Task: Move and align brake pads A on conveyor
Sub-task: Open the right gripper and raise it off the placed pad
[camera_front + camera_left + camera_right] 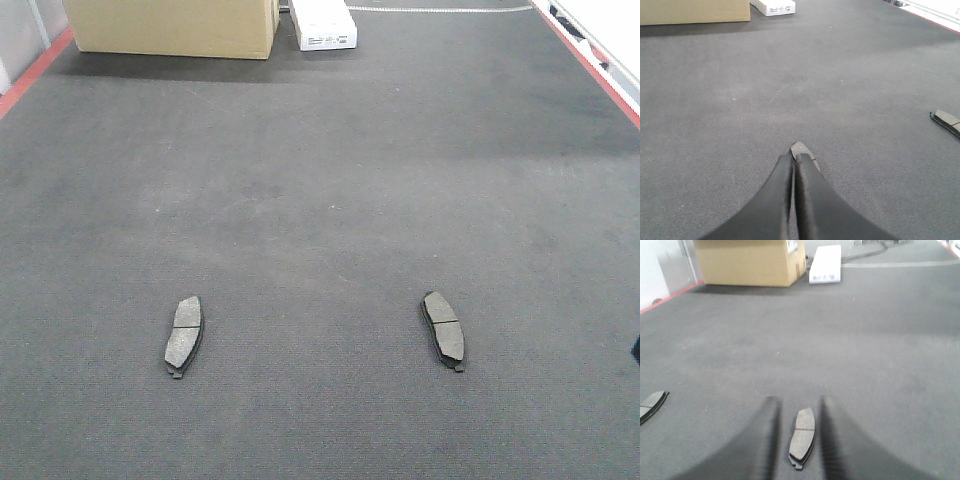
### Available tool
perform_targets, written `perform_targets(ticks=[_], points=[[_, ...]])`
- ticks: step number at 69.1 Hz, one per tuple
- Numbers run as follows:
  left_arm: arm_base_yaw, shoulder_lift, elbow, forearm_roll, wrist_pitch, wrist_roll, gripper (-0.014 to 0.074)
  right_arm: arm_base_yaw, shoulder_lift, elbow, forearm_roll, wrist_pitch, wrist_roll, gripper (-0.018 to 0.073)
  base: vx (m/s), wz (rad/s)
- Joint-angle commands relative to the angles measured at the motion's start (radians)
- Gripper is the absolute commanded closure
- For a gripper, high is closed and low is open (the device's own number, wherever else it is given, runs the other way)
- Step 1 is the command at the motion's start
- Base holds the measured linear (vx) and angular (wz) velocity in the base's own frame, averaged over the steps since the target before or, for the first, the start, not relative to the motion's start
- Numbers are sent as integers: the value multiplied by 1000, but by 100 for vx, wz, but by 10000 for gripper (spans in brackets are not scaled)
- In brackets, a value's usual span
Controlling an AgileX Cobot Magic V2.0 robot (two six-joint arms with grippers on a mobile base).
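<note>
Two brake pads A lie flat on the dark conveyor (320,180), one at the left (183,335) and one at the right (443,328), both lengthwise. Only a dark bit of my right gripper shows in the front view. In the left wrist view my left gripper (793,156) is shut with nothing between its fingers. Only the tip of the left pad (802,149) shows past them on the belt, and the right pad (946,120) lies at that frame's edge. My right gripper (799,400) is open, its blurred fingers either side of the right pad (802,432), which rests on the belt. The left pad (651,404) sits far left.
A cardboard box (175,25) and a white carton (323,25) stand at the belt's far end. Red frame edges run along the left (35,65) and right (590,55) sides. A dark bit of my right gripper cuts into the right edge.
</note>
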State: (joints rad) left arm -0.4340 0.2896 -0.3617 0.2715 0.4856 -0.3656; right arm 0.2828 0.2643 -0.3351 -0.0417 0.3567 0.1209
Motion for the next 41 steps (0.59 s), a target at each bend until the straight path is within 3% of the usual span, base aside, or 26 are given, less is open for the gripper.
perform_targets(ticks=[1,41], points=[[-6,11,-24,11,-77,-2,603,-3,8,-28,-14,-79,-19,575,0,0],[-6,11,-24,11,-77,-2,603,-3,8,-28,-13,-79,-18,568,0,0]])
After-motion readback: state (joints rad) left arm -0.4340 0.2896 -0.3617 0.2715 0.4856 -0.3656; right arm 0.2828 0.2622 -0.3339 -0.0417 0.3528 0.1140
